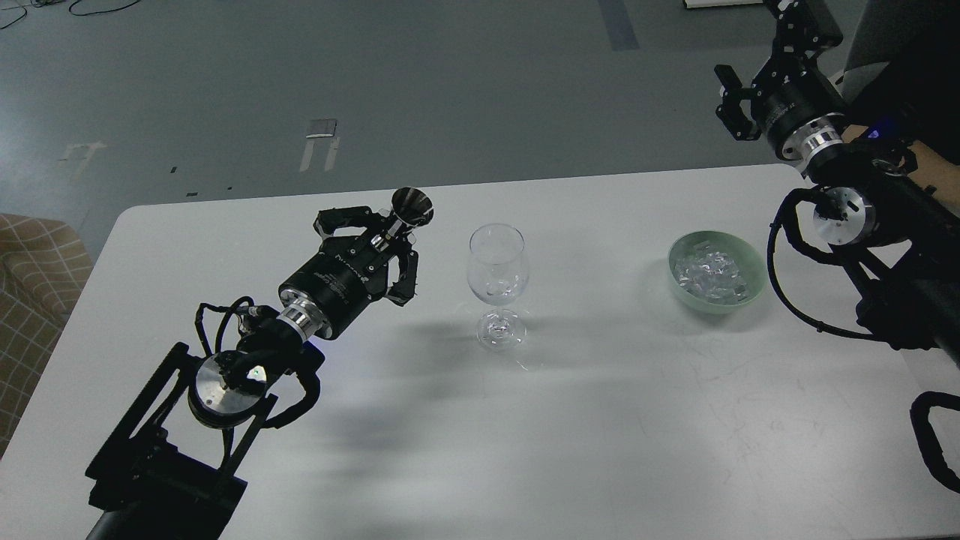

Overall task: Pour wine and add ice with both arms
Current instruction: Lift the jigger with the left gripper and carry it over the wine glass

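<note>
A clear stemmed wine glass (497, 264) stands upright at the middle of the white table (600, 420). My left gripper (390, 234) is shut on the stem of a small steel conical cup (412, 206), held above the table just left of the glass, mouth tilted toward the glass. The ice (709, 270) is a heap of small clear cubes in a pale green bowl (756, 262) at the right. My right gripper (731, 105) is raised beyond the table's back right corner, above and behind the bowl, open and empty.
A checkered seat (34, 262) stands off the table's left edge. My right arm's cables (787, 300) hang over the table's right edge near the bowl. Grey floor lies beyond the table's far edge.
</note>
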`<state>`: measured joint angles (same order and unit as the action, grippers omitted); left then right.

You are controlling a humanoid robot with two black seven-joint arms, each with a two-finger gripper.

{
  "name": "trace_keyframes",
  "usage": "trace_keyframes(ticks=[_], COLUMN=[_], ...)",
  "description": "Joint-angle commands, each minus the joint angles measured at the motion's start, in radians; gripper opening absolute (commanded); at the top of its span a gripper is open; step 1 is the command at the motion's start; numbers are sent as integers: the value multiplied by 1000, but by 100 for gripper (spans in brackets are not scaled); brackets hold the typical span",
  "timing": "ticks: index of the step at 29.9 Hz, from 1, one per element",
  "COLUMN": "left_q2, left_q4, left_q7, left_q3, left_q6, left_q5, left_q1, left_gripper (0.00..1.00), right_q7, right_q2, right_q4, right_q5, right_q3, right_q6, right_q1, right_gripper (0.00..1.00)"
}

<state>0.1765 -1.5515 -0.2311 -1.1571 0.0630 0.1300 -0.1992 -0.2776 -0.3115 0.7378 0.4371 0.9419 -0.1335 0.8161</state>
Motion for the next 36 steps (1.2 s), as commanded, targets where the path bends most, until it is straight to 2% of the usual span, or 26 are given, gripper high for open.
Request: trace_keyframes(ticks=[1, 7, 36], left_q2=[-9, -9, -25], left_q4=[-5, -7, 2], left_q7=[-14, -14, -48], left_q3=[0, 54, 100], left_q6=[12, 41, 84], left_q5=[13, 31, 117], left_q1=[-2, -45, -117], left_gripper=[0, 0, 0], right_q7=[0, 0, 0], right_q2=[2, 0, 2], right_q4=[0, 0, 0], right_q5=[0, 0, 0], right_q3=[0, -2, 1], right_q6=[0, 0, 0], right_q1=[0, -2, 0], right_gripper=[100, 100, 100])
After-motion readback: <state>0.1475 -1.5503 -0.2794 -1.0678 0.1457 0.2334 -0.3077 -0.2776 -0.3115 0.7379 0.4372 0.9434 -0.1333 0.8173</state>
